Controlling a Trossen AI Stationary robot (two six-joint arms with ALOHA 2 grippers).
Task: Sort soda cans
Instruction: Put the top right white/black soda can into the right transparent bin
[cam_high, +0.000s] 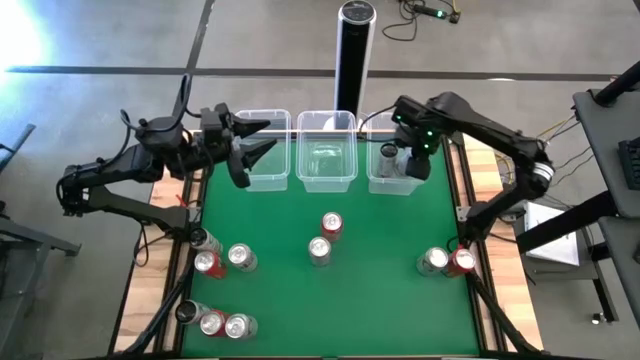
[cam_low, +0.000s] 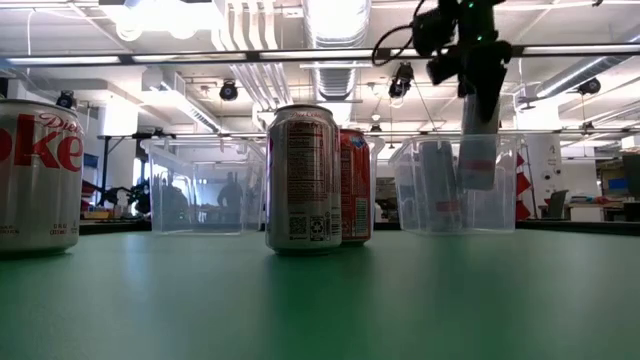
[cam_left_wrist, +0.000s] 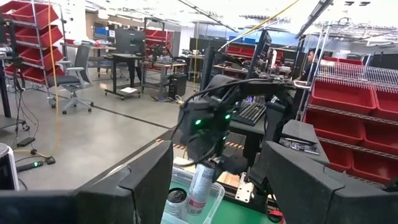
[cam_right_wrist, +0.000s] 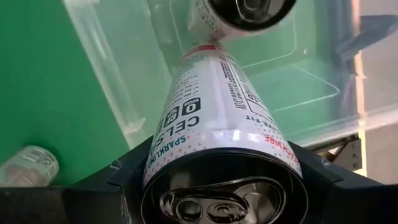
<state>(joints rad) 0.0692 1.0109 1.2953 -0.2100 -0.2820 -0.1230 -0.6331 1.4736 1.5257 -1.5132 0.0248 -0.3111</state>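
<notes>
Green table mat (cam_high: 380, 250) underlies everything. Right gripper (cam_high: 416, 160) is clamped on a white slim can (cam_right_wrist: 217, 118); beside it, another can (cam_high: 389, 153) occupies the right tub (cam_high: 392, 186). Release risks collision, tipping both. Left gripper (cam_high: 250, 148) idles spread, far opposite.

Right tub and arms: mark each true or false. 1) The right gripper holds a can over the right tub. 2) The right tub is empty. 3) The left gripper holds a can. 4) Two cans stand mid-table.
1) True: the right gripper is shut on a white can over the right tub.
2) False: another can already stands in it.
3) False: the left gripper is open and holds nothing, by the left tub.
4) True: two cans stand mid-table.
</notes>
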